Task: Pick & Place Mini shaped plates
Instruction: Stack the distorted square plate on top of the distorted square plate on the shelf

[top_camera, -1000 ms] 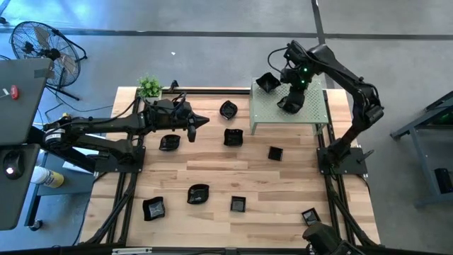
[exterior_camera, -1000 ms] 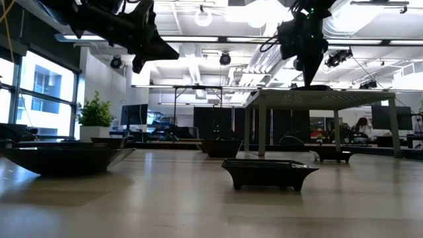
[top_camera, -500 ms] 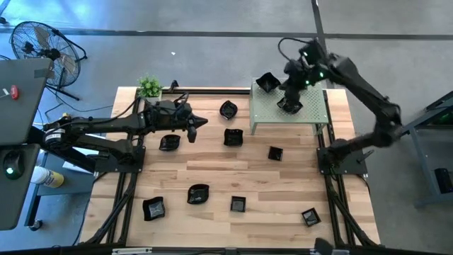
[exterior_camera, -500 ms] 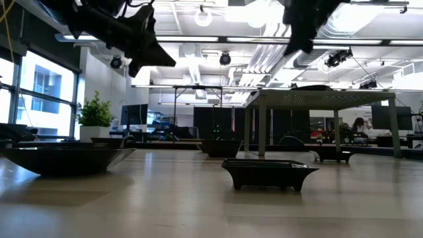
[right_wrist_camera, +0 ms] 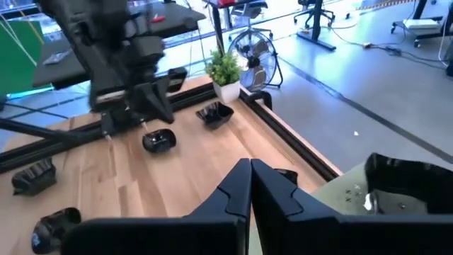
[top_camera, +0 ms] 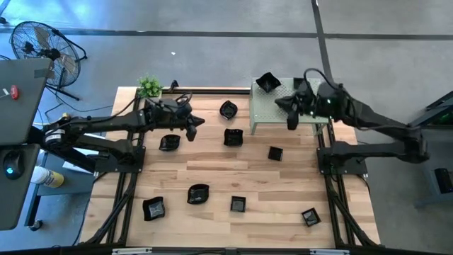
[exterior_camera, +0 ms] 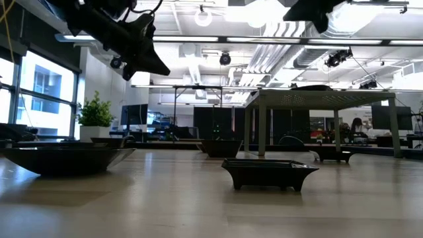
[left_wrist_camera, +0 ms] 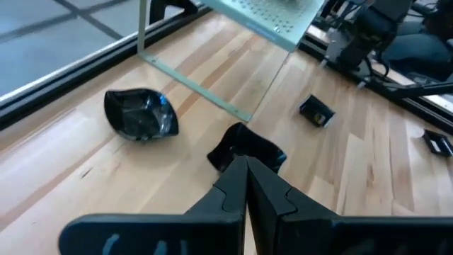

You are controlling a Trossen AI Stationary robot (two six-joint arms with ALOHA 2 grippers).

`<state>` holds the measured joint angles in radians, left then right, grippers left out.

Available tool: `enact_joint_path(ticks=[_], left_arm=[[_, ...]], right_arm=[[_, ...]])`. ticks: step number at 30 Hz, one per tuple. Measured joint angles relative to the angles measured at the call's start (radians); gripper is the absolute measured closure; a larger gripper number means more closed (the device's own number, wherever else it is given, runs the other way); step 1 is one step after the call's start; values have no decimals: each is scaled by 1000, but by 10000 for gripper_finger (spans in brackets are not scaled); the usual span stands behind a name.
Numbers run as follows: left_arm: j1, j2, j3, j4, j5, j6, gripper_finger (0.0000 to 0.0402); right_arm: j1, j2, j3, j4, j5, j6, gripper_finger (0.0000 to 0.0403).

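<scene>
Plates of glossy black lie scattered over the wooden table [top_camera: 212, 170]; mini shaped plates sit on the pale green perforated stand [top_camera: 269, 112], one at its 10 o'clock corner. The right gripper [top_camera: 291, 117] hangs above the stand's middle, fingers pressed together, holding nothing. The left gripper [top_camera: 198, 121] hovers over the table near a square plate [top_camera: 233, 137] at its 3 o'clock, fingers also pressed together and empty.
</scene>
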<state>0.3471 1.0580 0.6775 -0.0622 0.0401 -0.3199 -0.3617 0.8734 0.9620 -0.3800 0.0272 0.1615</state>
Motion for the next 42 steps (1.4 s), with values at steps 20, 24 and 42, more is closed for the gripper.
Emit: enact_joint_path(ticks=[20,24,42], left_arm=[[334,25,9,-391,6,-236,397],[421,75,10,-392,34,-237,364],[471,318,10,-310,-89,-250,294]], right_arm=[[168,10,-4,-27,166,43,398],[165,11,-4,-27,165,41,401],[164,11,-4,-26,165,40,397]])
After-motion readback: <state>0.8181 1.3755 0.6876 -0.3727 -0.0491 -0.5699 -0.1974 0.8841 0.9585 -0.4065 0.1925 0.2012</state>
